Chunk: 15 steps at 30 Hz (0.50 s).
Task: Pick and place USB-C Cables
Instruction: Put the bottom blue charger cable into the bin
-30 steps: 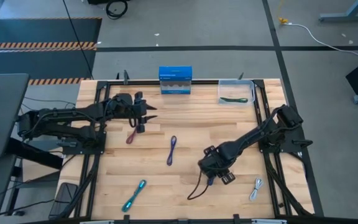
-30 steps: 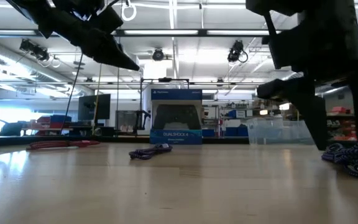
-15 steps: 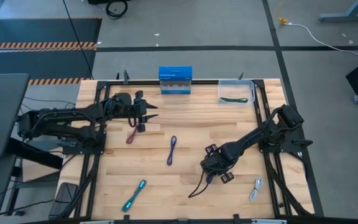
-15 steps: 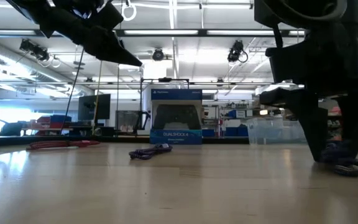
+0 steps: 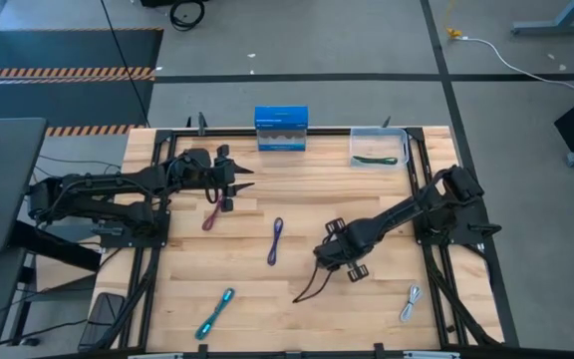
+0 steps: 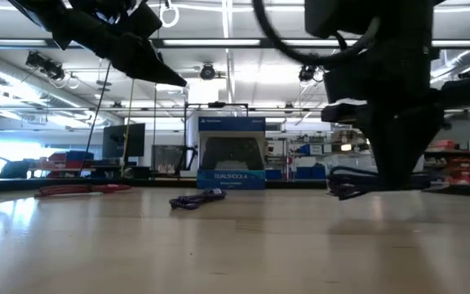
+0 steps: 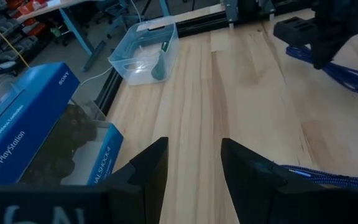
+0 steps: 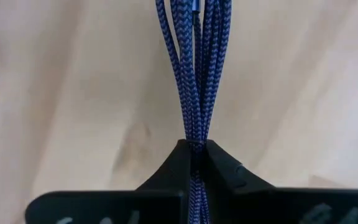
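My right gripper [image 5: 335, 261] stands over the table's middle right, pointing down, shut on a blue-purple USB-C cable bundle [image 8: 194, 68]. My left gripper [image 5: 235, 189] hovers open at the far left, above a magenta cable [image 5: 210, 219]. A purple cable [image 5: 276, 240] lies at the centre, a teal one [image 5: 214, 312] near the front edge, and a white-grey one [image 5: 411, 303] at the front right. A green cable [image 5: 377, 159] lies in the clear tray [image 5: 355, 148]. My right gripper pinches the blue-purple bundle [image 8: 194, 144] between its two fingers, all its strands gathered together. The fingers come from above, pointing down, across the bundle. The bundle sticks out level on both sides of the fingers [image 6: 357, 186]; whether it is clear of the table I cannot tell.
A blue rectangular box [image 5: 281, 130] stands at the far edge, left of the tray. Black frame rails run along the table's sides. Bare wood lies between the purple cable and my right gripper.
My right gripper has shut on the blue-purple cable and gone a little toward the table's left and far edges. The cable has gone with it.
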Tool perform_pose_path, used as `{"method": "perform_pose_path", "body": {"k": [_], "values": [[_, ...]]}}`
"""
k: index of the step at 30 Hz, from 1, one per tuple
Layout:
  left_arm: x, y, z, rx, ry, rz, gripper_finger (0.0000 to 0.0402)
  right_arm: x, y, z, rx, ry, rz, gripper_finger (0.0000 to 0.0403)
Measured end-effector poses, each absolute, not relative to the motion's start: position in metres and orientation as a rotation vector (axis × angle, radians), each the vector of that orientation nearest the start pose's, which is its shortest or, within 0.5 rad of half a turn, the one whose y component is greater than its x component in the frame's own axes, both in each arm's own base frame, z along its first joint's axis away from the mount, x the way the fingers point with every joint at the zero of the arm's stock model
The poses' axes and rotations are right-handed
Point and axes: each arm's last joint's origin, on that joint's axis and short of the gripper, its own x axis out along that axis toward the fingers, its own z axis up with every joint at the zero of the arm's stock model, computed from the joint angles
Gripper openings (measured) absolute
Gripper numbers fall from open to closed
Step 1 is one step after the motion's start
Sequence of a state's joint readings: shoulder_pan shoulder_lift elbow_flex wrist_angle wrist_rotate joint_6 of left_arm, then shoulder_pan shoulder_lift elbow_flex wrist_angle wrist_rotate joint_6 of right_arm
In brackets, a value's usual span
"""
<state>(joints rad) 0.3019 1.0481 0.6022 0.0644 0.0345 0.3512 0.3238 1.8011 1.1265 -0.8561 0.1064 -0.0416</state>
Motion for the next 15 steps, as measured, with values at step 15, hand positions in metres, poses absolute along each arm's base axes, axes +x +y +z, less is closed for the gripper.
{"method": "perform_pose_path", "body": {"k": [15], "values": [[0.215, 0.066, 0.245, 0.280, 0.421, 0.194, 0.0158, 0.327, -0.010, 0.186, -0.266, 1.501, -0.094, 0.0022]]}}
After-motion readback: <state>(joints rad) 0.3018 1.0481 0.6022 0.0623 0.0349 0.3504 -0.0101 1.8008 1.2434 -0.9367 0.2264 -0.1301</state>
